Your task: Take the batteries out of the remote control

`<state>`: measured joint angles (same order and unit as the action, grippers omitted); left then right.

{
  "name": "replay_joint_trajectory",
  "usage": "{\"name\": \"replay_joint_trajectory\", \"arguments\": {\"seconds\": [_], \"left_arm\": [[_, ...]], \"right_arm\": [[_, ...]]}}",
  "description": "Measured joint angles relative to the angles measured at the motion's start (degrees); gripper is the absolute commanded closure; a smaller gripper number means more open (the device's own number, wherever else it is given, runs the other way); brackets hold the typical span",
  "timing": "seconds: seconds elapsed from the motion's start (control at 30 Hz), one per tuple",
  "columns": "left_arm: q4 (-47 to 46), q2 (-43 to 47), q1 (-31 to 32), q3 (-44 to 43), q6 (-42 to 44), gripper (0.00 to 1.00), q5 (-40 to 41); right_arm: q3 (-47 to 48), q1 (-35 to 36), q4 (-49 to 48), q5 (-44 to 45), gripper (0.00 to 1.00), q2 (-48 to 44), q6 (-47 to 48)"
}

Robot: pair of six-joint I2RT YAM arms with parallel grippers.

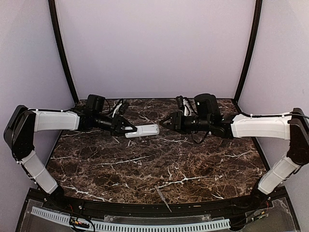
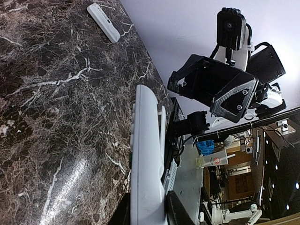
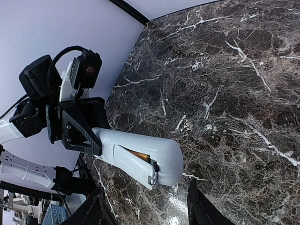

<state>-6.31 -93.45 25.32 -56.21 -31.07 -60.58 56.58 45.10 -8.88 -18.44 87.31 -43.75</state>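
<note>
**Batteries (image 3: 138, 153) not yet out**

At six o'clock, a grey rod (image 1: 162, 198) lies on the table (image 1: 120, 169). Toward twelve, the left gripper (image 1: 127, 129) clamps the remote control (image 1: 143, 131) aloft, with one orange cell showing inside. The right gripper (image 1: 166, 122) faces it, jaws apart and empty.

**A:** what's the headcount here?
**B:** one white remote (image 1: 142, 130), one orange battery (image 3: 138, 153) showing in it, one thin grey rod (image 1: 163, 198), one loose white strip (image 2: 104, 22).
**A:** and robot arms?
**B:** two: the left arm (image 1: 53, 120) and the right arm (image 1: 260, 126).
</note>
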Motion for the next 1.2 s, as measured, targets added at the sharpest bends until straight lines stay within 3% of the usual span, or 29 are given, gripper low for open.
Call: {"name": "replay_joint_trajectory", "arguments": {"seconds": [0.17,0.93,1.07,1.2], "left_arm": [[-0.02,-0.7,0.0,0.0,-0.04,1.0,-0.39],[-0.13,-1.09,0.0,0.0,-0.04,1.0,-0.5],[-0.15,-1.09,0.0,0.0,-0.04,1.0,-0.5],[-0.17,-1.09,0.0,0.0,-0.04,1.0,-0.5]], "right_arm": [[1.88,0.37,0.52,-1.81,0.55,2.78,-0.26],[8.02,1.97,5.51,-4.57,0.62,8.66,1.73],[8.39,2.03,5.33,-5.51,0.74,9.05,1.75],[8.46,2.16,4.87,-6.71,0.77,9.49,1.6]]}}
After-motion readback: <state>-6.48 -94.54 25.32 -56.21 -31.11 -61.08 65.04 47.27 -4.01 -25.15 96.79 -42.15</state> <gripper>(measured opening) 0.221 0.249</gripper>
